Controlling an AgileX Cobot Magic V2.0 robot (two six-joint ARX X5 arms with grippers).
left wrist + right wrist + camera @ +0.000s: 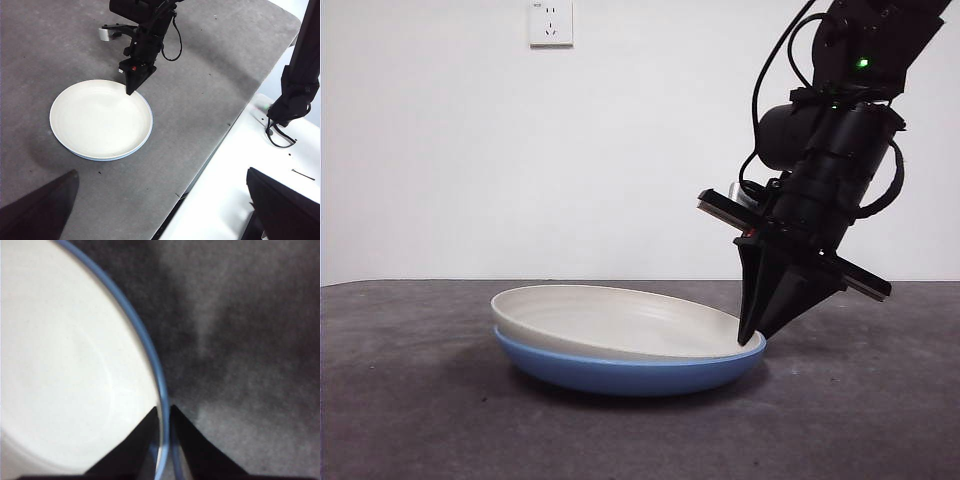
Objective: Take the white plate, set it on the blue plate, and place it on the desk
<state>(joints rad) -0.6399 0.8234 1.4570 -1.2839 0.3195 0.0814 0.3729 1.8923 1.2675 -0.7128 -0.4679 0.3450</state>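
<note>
White plate [610,318] sits tilted in the blue plate [620,372]; right gripper [752,340] seemingly pinches its rim (desk [420,400] step remains).

My right claw [752,338] sits at the stack's rim, its jaws straddling the edge of the white plate [610,320] and the blue plate [620,372] beneath it, so that side of the stack is taken. The white plate tilts, one side lifted off the blue. All round the stack the table [210,90] lies bare and open. My left claw [160,210] hangs well apart, jaws wide, with free table between it and the plates.
</note>
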